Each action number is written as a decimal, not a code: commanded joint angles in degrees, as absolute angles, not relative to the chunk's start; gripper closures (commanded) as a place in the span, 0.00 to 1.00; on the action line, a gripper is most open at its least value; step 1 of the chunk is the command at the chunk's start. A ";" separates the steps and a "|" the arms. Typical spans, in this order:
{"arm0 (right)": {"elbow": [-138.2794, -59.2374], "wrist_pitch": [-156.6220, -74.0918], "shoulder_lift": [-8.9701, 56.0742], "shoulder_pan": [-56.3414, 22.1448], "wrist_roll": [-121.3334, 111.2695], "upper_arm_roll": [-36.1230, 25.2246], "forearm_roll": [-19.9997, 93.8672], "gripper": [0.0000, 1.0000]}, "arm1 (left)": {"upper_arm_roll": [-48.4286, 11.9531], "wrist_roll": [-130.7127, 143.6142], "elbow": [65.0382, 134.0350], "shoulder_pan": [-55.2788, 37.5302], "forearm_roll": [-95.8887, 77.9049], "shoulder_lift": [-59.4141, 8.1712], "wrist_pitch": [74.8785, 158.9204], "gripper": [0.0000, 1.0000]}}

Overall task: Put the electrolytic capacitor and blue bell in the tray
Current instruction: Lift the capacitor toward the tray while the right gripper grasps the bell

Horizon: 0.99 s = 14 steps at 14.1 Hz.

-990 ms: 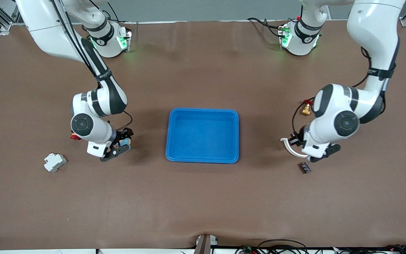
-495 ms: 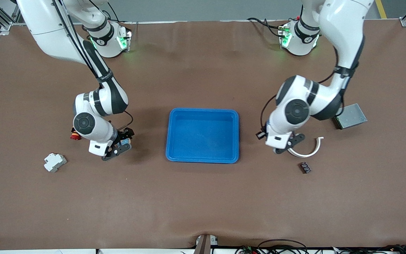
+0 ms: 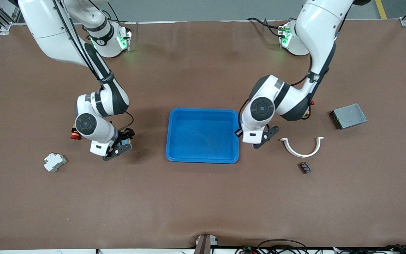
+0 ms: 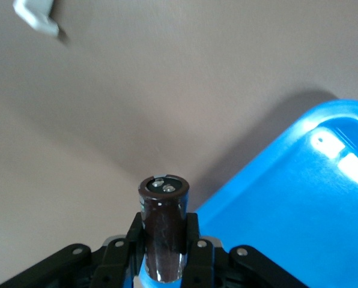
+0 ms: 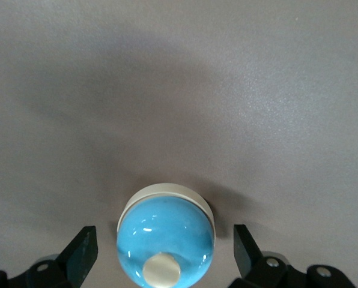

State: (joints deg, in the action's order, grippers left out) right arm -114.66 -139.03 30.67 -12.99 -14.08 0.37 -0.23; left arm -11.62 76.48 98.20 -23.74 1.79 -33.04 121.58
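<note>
Already the left gripper (image 4: 164, 255) has the electrolytic capacitor (image 4: 163, 225) pinched across its dark sleeve, terminals up, hanging just over the rim of the tray (image 3: 203, 159) at the left arm's end. It looks like a stiff, light can with a slick wrap, so a grip around the middle of the body seems right.

Over at the right arm's end of the tray, the right gripper (image 5: 162, 255) hovers low with its jaws spread wide around the blue bell (image 5: 165, 237), which sits on the tabletop. That glossy dome looks slippery; I'd close on the pale base ring.
</note>
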 commanded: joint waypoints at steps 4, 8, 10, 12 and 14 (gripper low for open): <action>-115.31 -139.83 30.41 -12.13 -14.59 0.79 -1.05 0.42 | -11.25 86.47 90.44 -29.70 1.76 -40.86 122.07 1.00; -115.14 -139.40 30.41 -12.13 -14.50 0.88 -0.88 0.80 | -11.25 89.30 90.09 -31.29 2.02 -41.75 122.52 1.00; -114.96 -139.13 30.41 -12.13 -14.24 0.88 -0.79 0.88 | -11.16 89.30 90.00 -31.29 1.85 -42.62 122.52 1.00; -114.79 -138.52 30.06 -12.22 -13.71 0.88 -0.44 0.88 | -11.08 89.30 90.00 -31.12 1.85 -42.80 122.52 0.80; -113.65 -135.11 29.45 -12.39 -13.10 1.05 -0.09 0.88 | -11.07 88.68 90.00 -30.94 2.20 -42.80 122.52 0.00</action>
State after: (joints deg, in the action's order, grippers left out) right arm -114.45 -138.03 30.57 -12.94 -13.96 0.34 -0.20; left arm -11.31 88.46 91.30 -30.76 1.79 -42.37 122.79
